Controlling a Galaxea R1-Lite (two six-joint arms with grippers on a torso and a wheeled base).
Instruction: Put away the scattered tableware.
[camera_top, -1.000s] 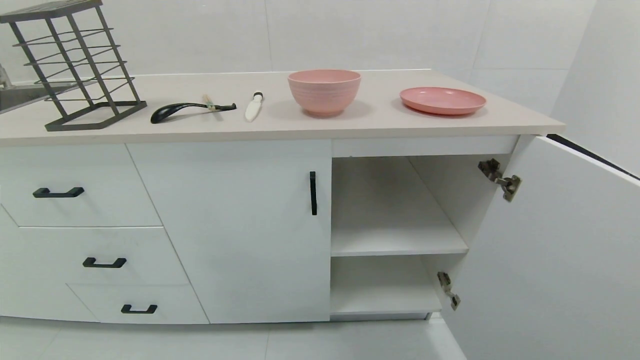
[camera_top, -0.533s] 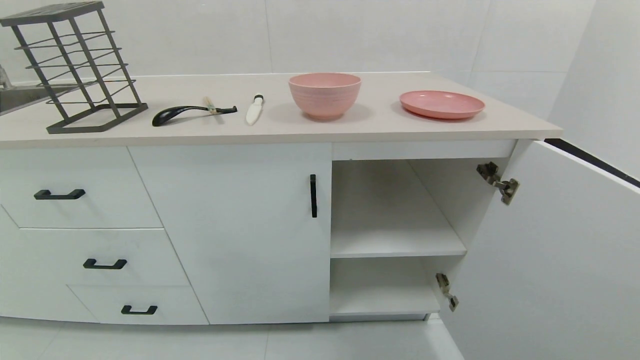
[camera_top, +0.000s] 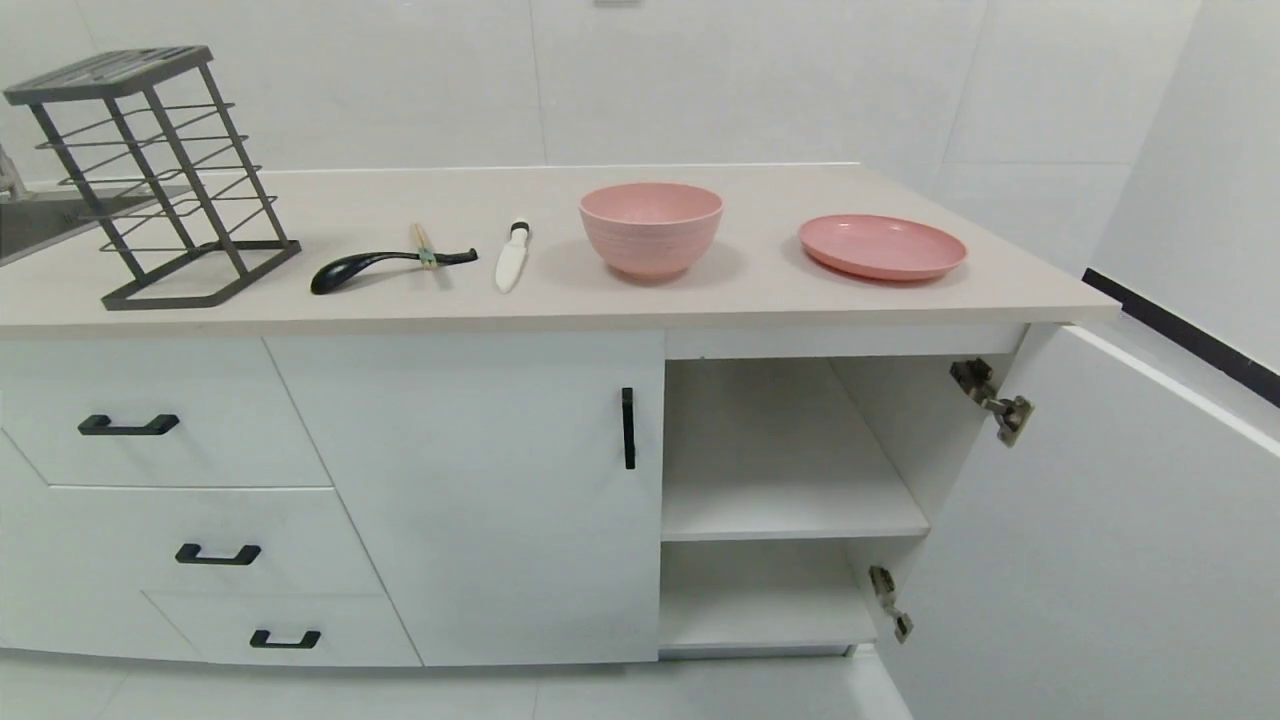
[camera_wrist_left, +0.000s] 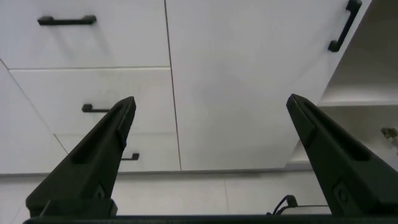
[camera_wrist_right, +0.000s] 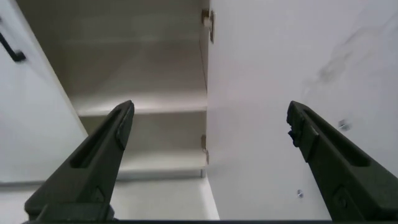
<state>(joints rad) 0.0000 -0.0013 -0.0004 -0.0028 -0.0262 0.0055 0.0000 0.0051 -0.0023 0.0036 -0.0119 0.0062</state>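
Observation:
On the beige countertop (camera_top: 760, 290) stand a pink bowl (camera_top: 650, 228) and, to its right, a flat pink plate (camera_top: 882, 246). Left of the bowl lie a white knife with a black end (camera_top: 511, 257), a black ladle (camera_top: 375, 267) and a short wooden piece (camera_top: 424, 246) across the ladle's handle. My left gripper (camera_wrist_left: 210, 106) hangs open, low in front of the white drawers and the shut cabinet door (camera_wrist_left: 249, 81). My right gripper (camera_wrist_right: 209, 109) is open too, facing the open cabinet's shelves (camera_wrist_right: 143, 102). Nothing is between either pair of fingers.
A dark wire rack (camera_top: 160, 175) stands at the counter's left end beside a sink (camera_top: 40, 215). The right cabinet door (camera_top: 1100, 520) is swung wide open toward me, baring two shelves (camera_top: 790, 505). Three drawers with black handles (camera_top: 128, 425) fill the left side.
The whole head view has shifted: the counter and cabinet sit lower in the picture now, so the camera moved. The tableware has kept its places on the counter.

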